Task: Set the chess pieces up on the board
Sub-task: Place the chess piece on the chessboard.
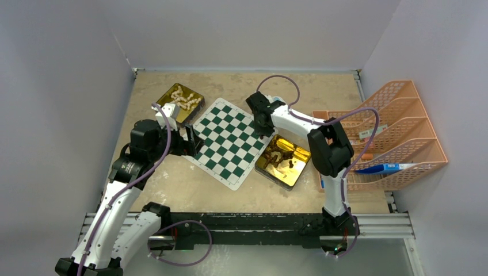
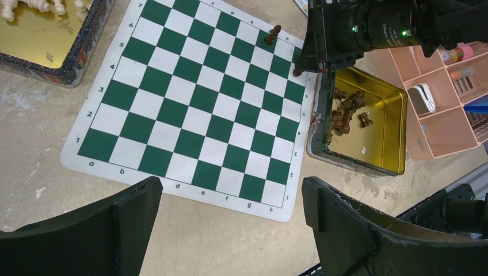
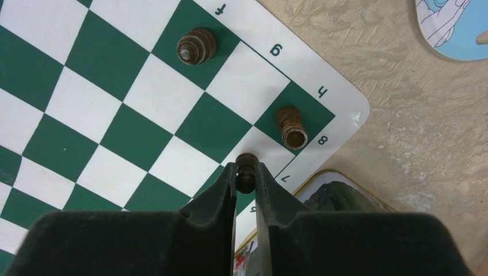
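board (image 1: 226, 144) between two tins (image 1: 190, 112)

My right gripper (image 3: 246, 172) pinches a dark piece (image 3: 247, 158). My own fingers (image 3: 221, 190) cover all but its rounded top, so I cannot tell which figure it is. My wrist hides the part of the board (image 3: 115, 138) beneath it. A pale blue disc (image 3: 454, 29) beyond the board's corner is cut by the edge. From my left wrist, my right arm (image 2: 374, 26) blocks the board's right corner, and the tin of cream pieces (image 2: 34, 40), far left, is cropped. From above, the brown figures (image 1: 276, 156) in the gold tin (image 1: 296, 164) blur into one clump.
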`<action>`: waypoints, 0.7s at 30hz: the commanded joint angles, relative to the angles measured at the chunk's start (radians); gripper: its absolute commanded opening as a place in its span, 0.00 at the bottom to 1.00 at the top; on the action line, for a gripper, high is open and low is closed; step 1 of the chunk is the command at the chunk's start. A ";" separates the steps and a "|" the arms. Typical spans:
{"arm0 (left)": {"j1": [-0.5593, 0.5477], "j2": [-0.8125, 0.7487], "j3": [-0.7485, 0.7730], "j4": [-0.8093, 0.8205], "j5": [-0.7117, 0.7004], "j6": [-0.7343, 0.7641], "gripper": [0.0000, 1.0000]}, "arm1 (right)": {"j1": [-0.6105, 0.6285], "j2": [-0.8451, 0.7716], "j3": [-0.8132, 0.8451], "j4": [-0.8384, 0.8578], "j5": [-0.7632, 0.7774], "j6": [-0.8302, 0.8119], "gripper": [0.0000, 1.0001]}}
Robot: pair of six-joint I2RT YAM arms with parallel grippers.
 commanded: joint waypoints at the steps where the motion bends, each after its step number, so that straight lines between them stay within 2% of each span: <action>1: -0.007 -0.008 -0.002 0.029 0.000 -0.008 0.92 | 0.000 -0.011 -0.012 -0.012 -0.010 0.007 0.17; 12: -0.007 -0.009 -0.002 0.029 0.000 -0.008 0.92 | 0.000 -0.006 -0.041 0.009 -0.005 0.011 0.18; 21: -0.007 -0.007 -0.002 0.028 0.000 -0.008 0.92 | -0.001 -0.022 -0.030 0.008 -0.006 0.011 0.32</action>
